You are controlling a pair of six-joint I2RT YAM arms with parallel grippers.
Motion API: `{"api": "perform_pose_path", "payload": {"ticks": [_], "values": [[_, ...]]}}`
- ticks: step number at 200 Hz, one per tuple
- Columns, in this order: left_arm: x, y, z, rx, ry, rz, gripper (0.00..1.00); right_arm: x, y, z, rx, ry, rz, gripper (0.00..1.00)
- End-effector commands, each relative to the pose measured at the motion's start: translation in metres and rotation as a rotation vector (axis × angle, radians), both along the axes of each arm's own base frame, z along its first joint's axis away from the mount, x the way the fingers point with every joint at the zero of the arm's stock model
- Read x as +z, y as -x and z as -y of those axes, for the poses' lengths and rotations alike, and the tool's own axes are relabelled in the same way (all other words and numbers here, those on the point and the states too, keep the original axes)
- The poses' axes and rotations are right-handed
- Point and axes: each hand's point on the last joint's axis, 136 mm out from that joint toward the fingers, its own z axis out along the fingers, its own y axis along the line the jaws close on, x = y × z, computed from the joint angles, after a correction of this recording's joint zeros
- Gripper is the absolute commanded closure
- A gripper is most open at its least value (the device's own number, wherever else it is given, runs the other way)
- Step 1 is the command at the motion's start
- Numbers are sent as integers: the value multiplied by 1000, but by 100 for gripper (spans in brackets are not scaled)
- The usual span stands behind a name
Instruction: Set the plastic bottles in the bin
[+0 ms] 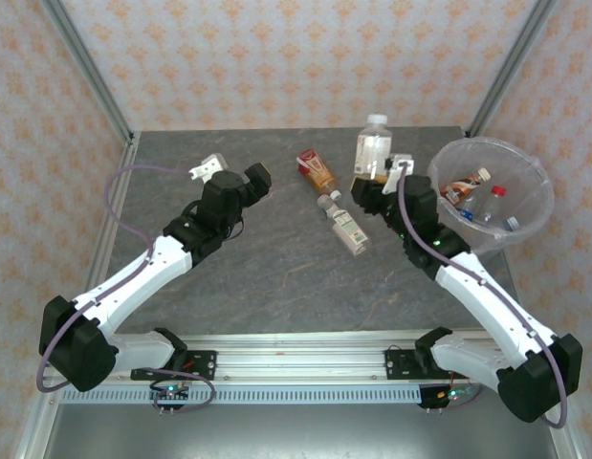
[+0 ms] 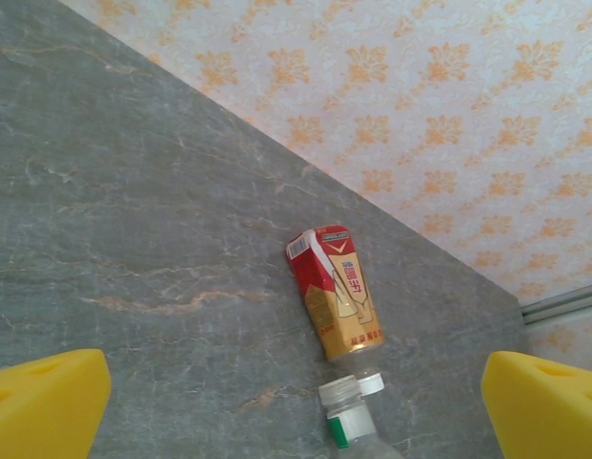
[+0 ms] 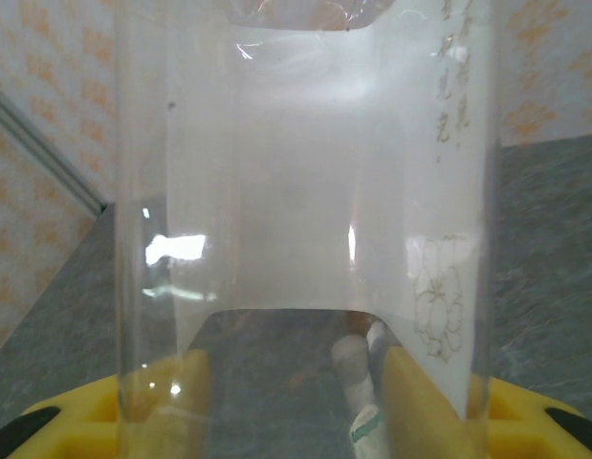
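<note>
The right gripper (image 1: pixel 372 188) is clamping a clear bottle (image 1: pixel 373 143) low on its body, just left of the bin (image 1: pixel 537 206). The bottle is standing upright, cap up. Farther left of the bin, a red-gold bottle (image 1: pixel 317 170) and a green-white bottle (image 1: pixel 346 228) are lying end to end, slanting far-left to near-right. The left gripper (image 1: pixel 260 180) is hovering well left of the bin over bare table, fingers (image 2: pixel 47 402) spread wide and empty. A few bottles (image 1: pixel 479 196) are lying inside the bin.
</note>
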Motion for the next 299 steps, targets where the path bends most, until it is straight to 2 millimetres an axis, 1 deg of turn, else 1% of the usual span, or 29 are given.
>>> {"api": "perform_pose_path", "payload": {"ticks": [1, 37, 66, 78, 94, 111, 138, 174, 199, 221, 233, 262, 299], "values": [[-2, 2, -13, 57, -26, -5, 0, 40, 2, 36, -108, 22, 55, 100], [-8, -1, -10, 51, -35, -26, 0, 70, 4, 85, -251, 85, 91, 100], [-12, -4, -6, 36, -40, -41, 0, 90, 6, 119, -363, 87, 127, 100], [-12, -5, -3, 21, -41, -47, 0, 96, 8, 132, -406, 91, 130, 100], [-13, -6, 1, 3, -44, -55, 0, 104, 12, 154, -495, 107, 132, 100], [-15, -6, 1, 3, -47, -63, 0, 107, 18, 176, -579, 125, 135, 100], [-17, -6, 0, 6, -52, -73, 0, 100, 27, 202, -663, 155, 90, 96], [-14, -11, 3, 1, -62, -77, 0, 79, 40, 235, -796, 320, -35, 92], [-9, -18, 10, -21, -71, -75, 0, 62, 43, 240, -796, 391, -112, 87], [-8, -21, 14, -32, -66, -78, 0, 55, 52, 257, -883, 470, -166, 83], [-11, -22, 16, -38, -65, -85, 0, 52, 56, 262, -911, 498, -190, 81], [-14, -22, 16, -38, -73, -99, 0, 37, 62, 265, -909, 549, -271, 75], [-14, -21, 15, -35, -79, -103, 0, 21, 73, 277, -949, 662, -395, 68]]}}
